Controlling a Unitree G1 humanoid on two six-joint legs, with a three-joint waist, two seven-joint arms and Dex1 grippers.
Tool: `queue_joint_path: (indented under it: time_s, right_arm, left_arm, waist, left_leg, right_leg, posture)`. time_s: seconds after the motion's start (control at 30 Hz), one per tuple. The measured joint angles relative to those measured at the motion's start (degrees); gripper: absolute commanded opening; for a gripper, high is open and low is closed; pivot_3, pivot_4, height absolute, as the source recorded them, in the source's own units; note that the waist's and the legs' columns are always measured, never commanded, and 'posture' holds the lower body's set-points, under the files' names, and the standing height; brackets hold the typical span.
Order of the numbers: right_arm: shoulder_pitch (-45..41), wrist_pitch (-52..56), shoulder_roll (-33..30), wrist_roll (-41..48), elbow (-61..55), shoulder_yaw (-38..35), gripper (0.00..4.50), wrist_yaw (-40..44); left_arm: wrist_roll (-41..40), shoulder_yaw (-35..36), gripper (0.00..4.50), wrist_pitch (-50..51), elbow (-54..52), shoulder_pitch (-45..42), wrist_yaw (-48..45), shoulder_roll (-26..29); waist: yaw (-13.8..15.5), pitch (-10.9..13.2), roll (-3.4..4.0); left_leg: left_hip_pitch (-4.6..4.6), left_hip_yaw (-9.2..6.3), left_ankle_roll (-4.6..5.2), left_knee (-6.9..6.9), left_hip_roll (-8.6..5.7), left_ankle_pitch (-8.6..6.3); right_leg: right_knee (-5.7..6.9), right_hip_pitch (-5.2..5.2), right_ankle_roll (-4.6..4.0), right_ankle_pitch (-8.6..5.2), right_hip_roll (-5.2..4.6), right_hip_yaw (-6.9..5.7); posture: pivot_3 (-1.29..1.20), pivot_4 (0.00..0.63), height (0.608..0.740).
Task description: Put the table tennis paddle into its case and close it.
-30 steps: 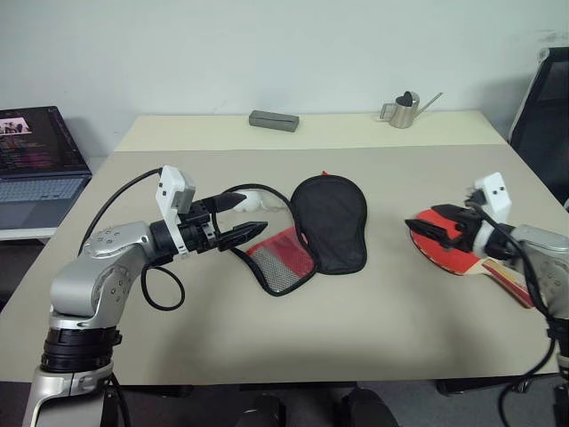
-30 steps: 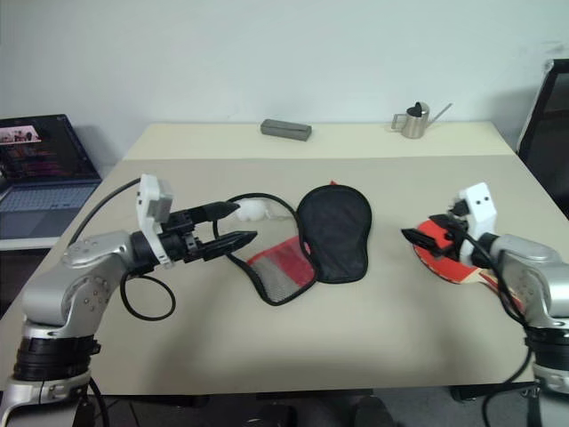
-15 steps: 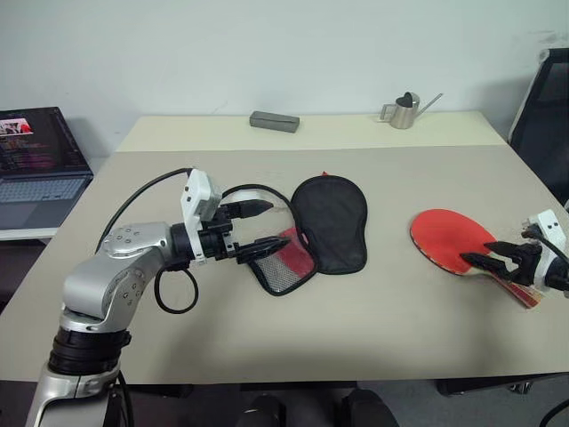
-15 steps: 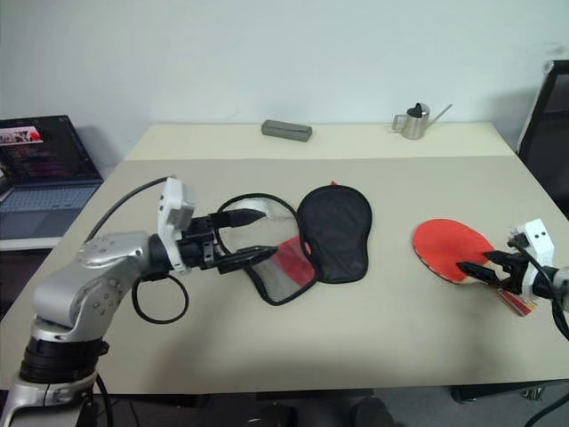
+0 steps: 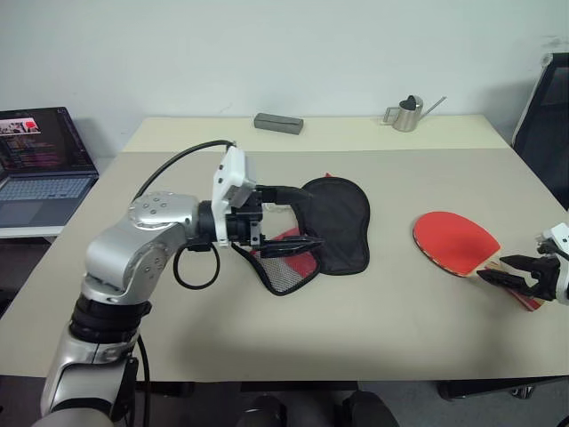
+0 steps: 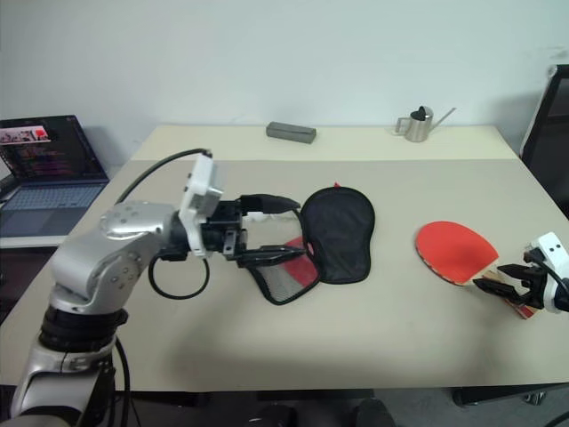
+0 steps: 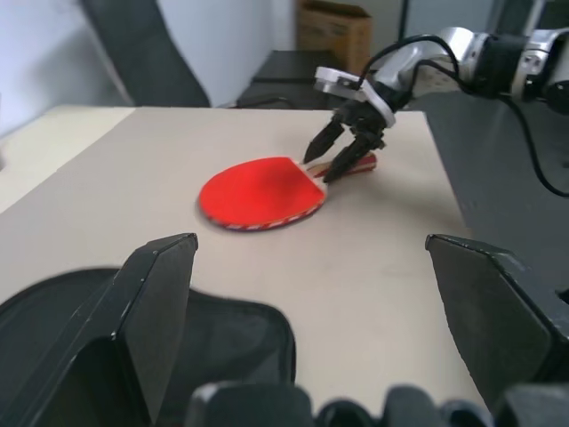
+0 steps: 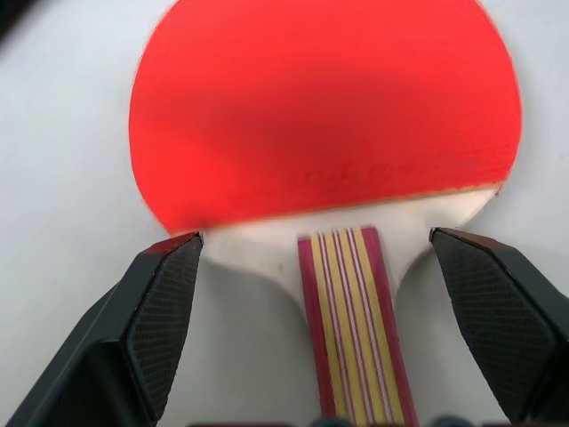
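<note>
The table tennis paddle [image 5: 452,240] lies flat at the right of the table, red face up, its striped handle [image 8: 348,331] pointing to the near right edge. My right gripper [image 5: 495,269] is open and low over the table. Its fingers [image 8: 161,313] stand on either side of the handle where it meets the blade, not touching it. The case [image 5: 340,221] lies mid-table, black fabric up, with a red mesh flap [image 5: 283,264] spread to its near left. My left gripper [image 5: 307,216] hangs open just above the case, pointing right toward the paddle [image 7: 259,192].
At the table's far edge lie a grey rectangular box [image 5: 278,123] and a small metal watering can [image 5: 407,113]. An open laptop [image 5: 40,160] sits on a side desk to the left. A black chair [image 5: 547,102] stands at the far right.
My left gripper has swung right and upward, from beside the case to over it. My right gripper has drawn back from over the red blade, down and right to the handle.
</note>
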Motion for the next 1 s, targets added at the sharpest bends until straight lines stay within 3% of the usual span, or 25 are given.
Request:
queue_joint_path:
  time_s: [0.5, 0.6, 0.87, 1.0]
  right_arm:
    - [-1.18, -6.38, 1.58, -3.52, 5.66, 0.67, 4.49, -1.78]
    - [-2.09, -8.51, 2.76, -4.49, 6.80, 0.82, 3.84, -3.76]
    - [-3.35, -14.97, 3.98, -7.73, 8.82, 2.90, 1.19, -5.07]
    - [-3.21, -16.75, 4.21, -8.64, 8.91, 3.25, 1.09, -6.27]
  left_arm:
    - [2.43, -2.38, 4.50, -2.29, 2.56, -0.25, -2.41, -2.58]
    - [2.69, -2.38, 4.50, -2.74, 2.76, -0.23, -2.69, -2.65]
    - [3.34, -2.37, 4.50, -2.85, 2.79, 0.59, -2.70, -2.51]
    - [3.46, -2.30, 4.50, -2.85, 2.77, 1.30, -2.81, -1.91]
  waist:
    - [-0.10, 0.07, -0.11]
    - [-0.16, 0.12, -0.20]
    - [-0.19, 0.27, -0.46]
    - [-0.12, 0.28, -0.49]
  left_leg:
    - [0.09, 0.16, -0.01, 0.04, 0.13, 0.00]
    - [0.24, 0.32, -0.01, 0.04, 0.23, 0.00]
    - [0.76, 0.59, 0.01, 0.04, 0.47, -0.02]
    - [0.82, 0.53, 0.02, 0.02, 0.56, -0.02]
  right_leg:
    - [0.00, 0.05, -0.01, 0.03, 0.10, 0.12]
    - [-0.02, 0.11, -0.02, 0.06, 0.17, 0.22]
    - [-0.33, 0.62, 0.03, 0.26, 0.38, 0.38]
    - [-0.85, 0.90, 0.05, 0.61, 0.47, 0.33]
  posture:
    - [0.00, 0.150, 0.740]
    - [0.00, 0.150, 0.740]
    - [0.00, 0.150, 0.740]
    - [0.00, 0.150, 0.740]
